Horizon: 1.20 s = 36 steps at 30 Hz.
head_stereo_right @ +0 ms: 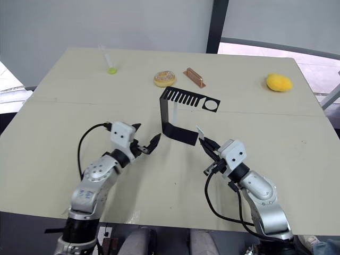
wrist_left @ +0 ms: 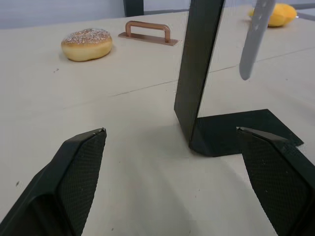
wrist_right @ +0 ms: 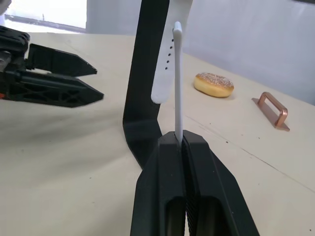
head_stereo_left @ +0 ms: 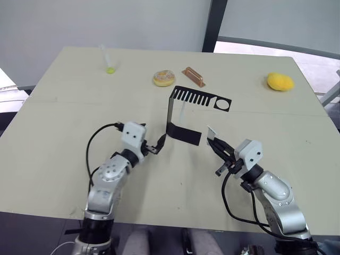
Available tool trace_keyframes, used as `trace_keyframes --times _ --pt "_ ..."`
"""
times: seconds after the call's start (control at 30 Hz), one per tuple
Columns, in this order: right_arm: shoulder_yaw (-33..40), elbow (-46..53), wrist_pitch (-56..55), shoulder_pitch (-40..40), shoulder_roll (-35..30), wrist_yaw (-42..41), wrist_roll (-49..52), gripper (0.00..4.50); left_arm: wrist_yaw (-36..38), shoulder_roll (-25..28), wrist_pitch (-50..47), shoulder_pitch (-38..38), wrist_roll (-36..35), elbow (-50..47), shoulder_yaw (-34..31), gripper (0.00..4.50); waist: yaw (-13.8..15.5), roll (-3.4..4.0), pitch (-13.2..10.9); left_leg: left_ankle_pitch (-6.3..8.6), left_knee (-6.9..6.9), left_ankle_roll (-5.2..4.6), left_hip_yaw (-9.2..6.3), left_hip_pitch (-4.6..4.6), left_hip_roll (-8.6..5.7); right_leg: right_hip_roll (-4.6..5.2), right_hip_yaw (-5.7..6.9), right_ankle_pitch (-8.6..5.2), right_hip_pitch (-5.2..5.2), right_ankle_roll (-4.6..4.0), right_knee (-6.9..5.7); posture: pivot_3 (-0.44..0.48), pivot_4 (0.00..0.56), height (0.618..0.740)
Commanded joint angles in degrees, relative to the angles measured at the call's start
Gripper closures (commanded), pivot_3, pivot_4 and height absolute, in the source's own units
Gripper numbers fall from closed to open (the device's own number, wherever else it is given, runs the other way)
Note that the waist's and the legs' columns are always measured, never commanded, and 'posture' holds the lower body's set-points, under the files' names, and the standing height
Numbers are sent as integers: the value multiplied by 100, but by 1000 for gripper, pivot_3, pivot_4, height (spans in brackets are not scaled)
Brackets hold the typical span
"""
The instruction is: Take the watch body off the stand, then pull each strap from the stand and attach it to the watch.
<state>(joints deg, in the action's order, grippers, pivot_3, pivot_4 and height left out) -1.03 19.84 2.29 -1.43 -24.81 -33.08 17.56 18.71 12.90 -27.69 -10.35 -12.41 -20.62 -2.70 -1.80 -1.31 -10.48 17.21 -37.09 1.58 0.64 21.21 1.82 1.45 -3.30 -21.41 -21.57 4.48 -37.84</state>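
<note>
— How far along is it?

— Partway, I'd judge. On the table [head_stereo_left: 53, 133] the stand [head_stereo_left: 184, 134] sits near the middle, a little toward the far edge. The round hole in its top plate looks empty, so the watch body is probably off already, though I cannot tell where it lies. The left gripper [head_stereo_right: 147, 133] hovers just beside the stand's upright back, jaws wide apart and holding nothing. The right gripper [wrist_right: 178, 140] is near the stand's foot on the right-edge side, jaws pressed together on the held strap [wrist_right: 177, 83], which stands upright and free of the stand. The hanging strap [wrist_left: 253, 39] is in the comb slots. So that one is left to pull, and both are left to attach.

— And the count?

— One table, one stand, two grippers. One doughnut [head_stereo_left: 164, 78] and one copper handle [head_stereo_left: 194, 76] near the far edge, one yellow lump [head_stereo_left: 280, 82] toward the far right corner. Two straps. One clear tube [head_stereo_left: 108, 61] toward the far left corner.
</note>
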Motion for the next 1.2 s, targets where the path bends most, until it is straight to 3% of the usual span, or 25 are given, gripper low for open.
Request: trace_keyframes --times 0.03,0.17,0.27,0.33,0.5,0.7,0.87,0.97,1.0,1.2 --pt "288 526 666 103 -275 -540 1082 4500 1239 657 -93 411 -1271 -640 -809 17 0 1 0 0 0 0 -1 2 0 1 0 0 0 0 0 0 150 740" --pt "445 960 2137 99 -790 -893 2671 4500 2994 1997 -805 952 -2953 -644 -1683 17 -2 4 -3 14 0 -23 -9 0 2 6 6 -3 4 -7 2 0 150 740" --pt "396 1020 3090 -162 -1028 -1023 3669 4500 3467 2721 -1466 869 -3651 -313 -1942 17 -1 5 -3 17 1 -30 -20 -1 -1 14 11 -5 10 -10 9 0 150 740" --pt "283 960 3623 -488 -988 -959 4245 4500 3571 2922 -1762 646 -4061 -189 -1967 17 8 6 -4 21 3 -37 -21 -1 -5 23 13 -5 11 -10 12 0 150 740" --pt "-78 786 4623 -1179 -714 -750 5168 4500 3124 2900 -2802 105 -5457 -141 -1924 17 -3 6 -5 25 4 -43 -32 8 -4 23 21 -5 6 -10 16 0 150 740" --pt "-245 494 5139 -1634 -39 -145 5900 4500 2450 2395 -3200 -742 -6259 20 -1469 17 -2 5 -4 26 -5 -44 -34 15 -5 22 23 -4 2 -8 16 0 150 740" --pt "-280 395 5304 -1835 81 -69 5846 4500 2143 2053 -3284 -945 -6523 94 -1169 17 -38 5 -4 25 -3 -43 -33 16 -5 19 24 -4 -2 -8 13 0 150 740" --pt "-300 357 5338 -1921 172 -36 5838 4500 2001 1855 -3306 -1005 -6605 69 -1022 830 -38 5 -4 25 -4 -43 -33 16 -5 19 24 -4 -1 -8 14 0 150 740" --pt "-309 362 5338 -1936 215 -12 5840 4500 1970 1831 -3328 -1011 -6624 68 -977 1309 -46 5 -4 25 -4 -42 -33 16 -5 17 24 -4 -1 -8 14 0 150 740" --pt "-311 456 5403 -1929 395 153 5903 4500 1780 1678 -3264 -1082 -6700 184 -929 1309 -70 5 -5 23 -3 -39 -33 16 -4 15 23 -4 -2 -8 13 0 150 740"
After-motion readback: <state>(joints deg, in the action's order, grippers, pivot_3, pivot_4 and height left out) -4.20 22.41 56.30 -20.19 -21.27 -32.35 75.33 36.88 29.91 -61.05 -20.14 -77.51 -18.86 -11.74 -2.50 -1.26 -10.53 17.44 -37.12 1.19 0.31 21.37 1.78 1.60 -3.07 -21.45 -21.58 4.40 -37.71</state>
